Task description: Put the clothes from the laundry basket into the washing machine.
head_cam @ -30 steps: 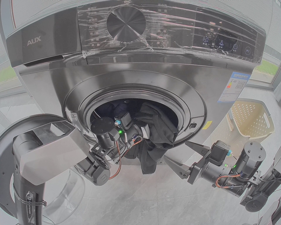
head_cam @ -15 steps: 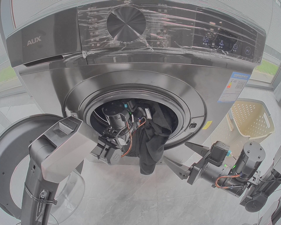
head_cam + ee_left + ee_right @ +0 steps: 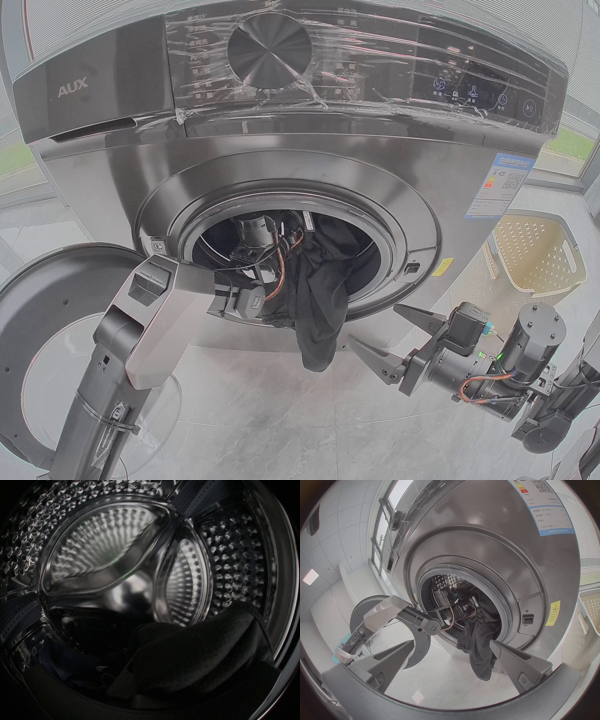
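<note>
Black garment (image 3: 319, 300) hangs vert. over drum lip (image 3: 378, 295), centre frame; R gripper (image 3: 375, 326), splayed & empty, lower right, nearest its tail. L arm (image 3: 156, 312) reaches into drum, grip can't tell.

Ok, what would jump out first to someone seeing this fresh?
A dark garment draped over the lower rim of the washing machine opening, part inside, part hanging toward the floor. The left arm extends into the drum beside it, while the right gripper hovers open outside, near the hanging end.
</note>
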You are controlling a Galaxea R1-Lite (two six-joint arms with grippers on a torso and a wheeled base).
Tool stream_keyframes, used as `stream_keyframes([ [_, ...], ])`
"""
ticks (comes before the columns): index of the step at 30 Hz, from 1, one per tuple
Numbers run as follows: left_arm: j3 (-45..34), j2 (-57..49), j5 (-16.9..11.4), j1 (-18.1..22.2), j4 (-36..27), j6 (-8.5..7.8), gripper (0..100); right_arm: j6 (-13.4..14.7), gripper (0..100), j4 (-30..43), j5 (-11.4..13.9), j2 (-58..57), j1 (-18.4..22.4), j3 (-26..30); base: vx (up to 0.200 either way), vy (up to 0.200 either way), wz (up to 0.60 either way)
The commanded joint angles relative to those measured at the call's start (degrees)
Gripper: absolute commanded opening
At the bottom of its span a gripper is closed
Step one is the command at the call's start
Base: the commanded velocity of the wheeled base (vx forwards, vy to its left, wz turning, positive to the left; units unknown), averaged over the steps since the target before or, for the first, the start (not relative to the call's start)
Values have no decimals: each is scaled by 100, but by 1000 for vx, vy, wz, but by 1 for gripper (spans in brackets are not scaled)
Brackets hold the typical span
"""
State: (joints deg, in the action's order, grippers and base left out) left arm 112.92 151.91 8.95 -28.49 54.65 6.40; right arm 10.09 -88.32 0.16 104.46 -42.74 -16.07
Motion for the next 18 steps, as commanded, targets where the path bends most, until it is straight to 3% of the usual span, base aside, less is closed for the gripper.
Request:
stream_keyframes([
  [1,167,234,28,80,-16,-25,0,1,100,-1,2,13,-6,7,0,0,0],
  [9,167,164,54,124,28,-7,0,1,100,-1,2,13,-6,7,0,0,0],
  [10,167,155,54,124,19,2,100,1,100,-1,2,22,-6,7,0,0,0],
  [13,167,102,54,124,-7,72,100,1,100,-1,2,13,3,7,0,0,0],
  [15,167,50,72,89,-25,283,100,1,100,-1,2,13,3,7,0,0,0],
  [16,167,50,72,89,-25,283,100,1,100,-1,2,13,3,7,0,0,0],
  [17,167,-74,274,45,-148,599,100,10,100,-1,2,13,3,-2,0,0,0],
  [18,167,-74,274,45,-148,599,100,10,100,-1,2,13,3,-2,0,0,0],
])
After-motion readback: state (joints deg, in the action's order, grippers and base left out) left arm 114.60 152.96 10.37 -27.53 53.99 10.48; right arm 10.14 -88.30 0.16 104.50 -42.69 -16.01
